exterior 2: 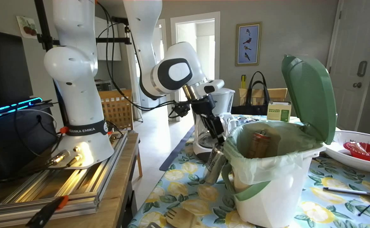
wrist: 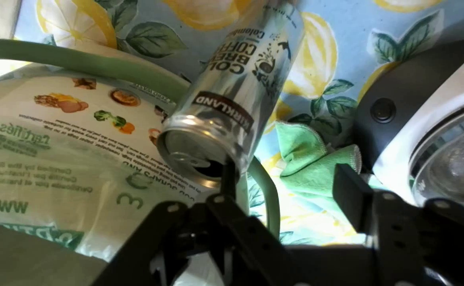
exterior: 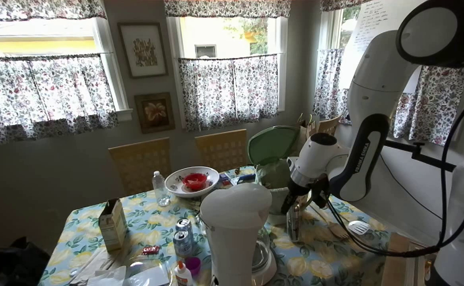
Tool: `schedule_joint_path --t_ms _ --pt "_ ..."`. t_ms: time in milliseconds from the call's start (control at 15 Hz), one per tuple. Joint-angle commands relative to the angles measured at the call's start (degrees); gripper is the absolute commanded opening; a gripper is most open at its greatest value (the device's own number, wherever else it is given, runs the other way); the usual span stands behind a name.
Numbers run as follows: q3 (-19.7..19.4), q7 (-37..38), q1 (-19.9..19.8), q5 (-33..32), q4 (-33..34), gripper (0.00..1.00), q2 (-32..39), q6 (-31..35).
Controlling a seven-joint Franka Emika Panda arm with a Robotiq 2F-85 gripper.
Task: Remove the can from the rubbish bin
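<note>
The rubbish bin [exterior 2: 273, 199] stands on the table, its green lid [exterior 2: 311, 98] swung up and a pale green liner over the rim. Inside it an orange-brown can [exterior 2: 258, 145] shows. Just outside, by the bin's green handle, a silver can [wrist: 236, 83] stands on the cloth. It tilts with its top towards the bin; whether it touches the bin I cannot tell. My gripper [wrist: 287, 178] is at the top of this silver can, jaws wide apart. One finger [wrist: 229, 178] overlaps the can's rim by its drinking hole; the opposite finger [wrist: 353, 198] is well away, nothing between them.
A white coffee maker [exterior: 236, 222] stands close to the gripper, beside a folded green cloth [wrist: 315, 171]. Wooden utensils [exterior 2: 180, 217] lie near the bin. Farther off are a white bowl [exterior: 176, 186], a plastic bottle [exterior: 160, 188], two more cans [exterior: 182, 240] and a carton [exterior: 113, 226].
</note>
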Motion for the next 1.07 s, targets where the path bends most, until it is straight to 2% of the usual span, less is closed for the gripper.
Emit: schedule_joint_path --t_ms 0,133,400,1000 --pt "0.24 0.55 0.65 0.43 -0.11 0.96 1.62 1.02" --pt "2.02 0.91 -0.29 0.67 -0.88 1.00 1.72 0.55" --pt "5.48 1.39 -1.79 0.83 -2.33 1.00 0.93 -0.46" --pt "8.43 2.27 -3.88 0.22 -2.34 1.00 0.24 -1.82"
